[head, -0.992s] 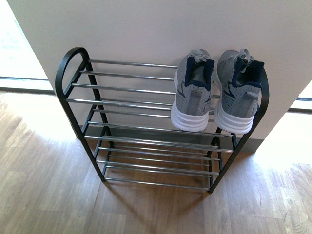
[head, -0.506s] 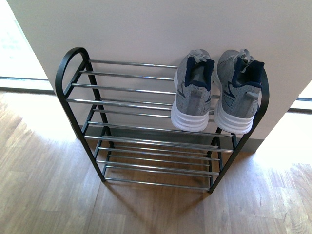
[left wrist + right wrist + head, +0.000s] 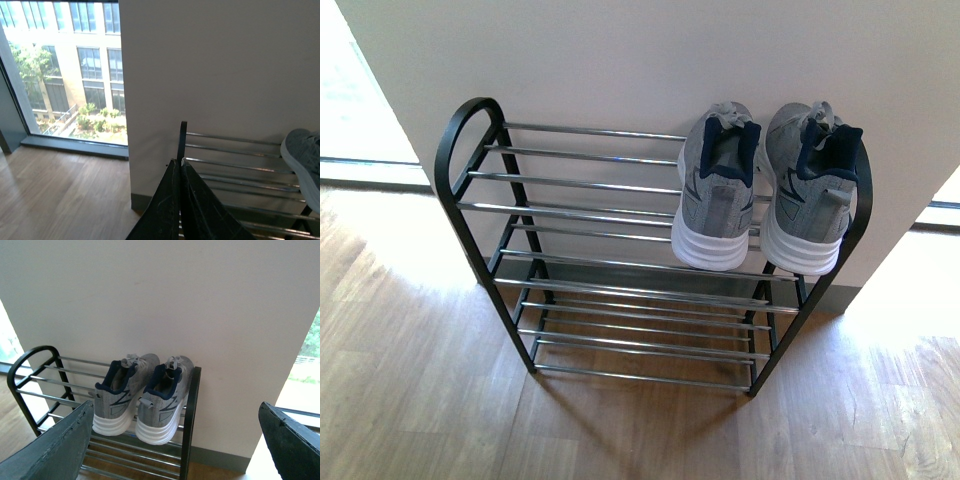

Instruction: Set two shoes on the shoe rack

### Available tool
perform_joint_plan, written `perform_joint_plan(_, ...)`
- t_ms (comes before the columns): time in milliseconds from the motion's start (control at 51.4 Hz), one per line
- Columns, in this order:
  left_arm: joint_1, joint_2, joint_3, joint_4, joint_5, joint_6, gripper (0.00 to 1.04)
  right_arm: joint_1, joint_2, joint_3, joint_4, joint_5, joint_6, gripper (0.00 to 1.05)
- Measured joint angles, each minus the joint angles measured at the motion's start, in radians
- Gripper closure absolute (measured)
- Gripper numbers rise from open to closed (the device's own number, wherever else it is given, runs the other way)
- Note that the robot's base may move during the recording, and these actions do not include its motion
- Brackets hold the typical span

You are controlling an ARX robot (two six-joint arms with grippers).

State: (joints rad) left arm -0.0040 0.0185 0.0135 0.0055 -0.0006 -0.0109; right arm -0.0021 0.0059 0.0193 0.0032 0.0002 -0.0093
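Note:
Two grey knit shoes with white soles and navy tongues stand side by side, heels toward me, on the right end of the shoe rack's point(image 3: 570, 182) top tier: one shoe point(image 3: 715, 200) inward, the other shoe point(image 3: 810, 195) by the black end frame. Neither gripper shows in the front view. My left gripper point(image 3: 179, 161) is shut with nothing in it, held off the rack's point(image 3: 230, 165) left end, and a grey toe point(image 3: 302, 150) shows at the edge. My right gripper point(image 3: 176, 405) hangs open and empty, back from both shoes point(image 3: 117, 395) point(image 3: 160, 405).
A white wall point(image 3: 620, 60) stands right behind the rack. Wooden floor point(image 3: 420, 400) lies in front and to both sides. The rack's lower tiers point(image 3: 640, 330) and the left part of the top tier hold nothing. A floor-level window point(image 3: 65, 75) is to the left.

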Motion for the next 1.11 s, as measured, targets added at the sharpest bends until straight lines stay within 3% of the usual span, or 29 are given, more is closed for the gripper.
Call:
perform_joint_plan(117,0.001,-0.002,0.0,-0.006,0.0,0.0,1.03,0.0,0.0,0.0,0.0,0.0,0.0,0.09)
perform_joint_plan(175,0.001,-0.002,0.0,-0.006,0.001,0.0,0.98,0.0,-0.001,0.0,0.0,0.0,0.0,0.09)
perform_joint_plan(370,0.001,-0.002,0.0,-0.006,0.0,0.0,0.6,0.0,-0.001,0.0,0.0,0.0,0.0,0.09)
perform_joint_plan(739,0.001,-0.002,0.0,-0.006,-0.002,0.0,0.08,0.0,-0.001,0.0,0.0,-0.004,0.0,0.09)
perform_joint_plan(1109,0.002,-0.002,0.0,-0.006,0.002,0.003,0.09,0.001,0.0,0.0,-0.002,0.003,0.002,0.09)
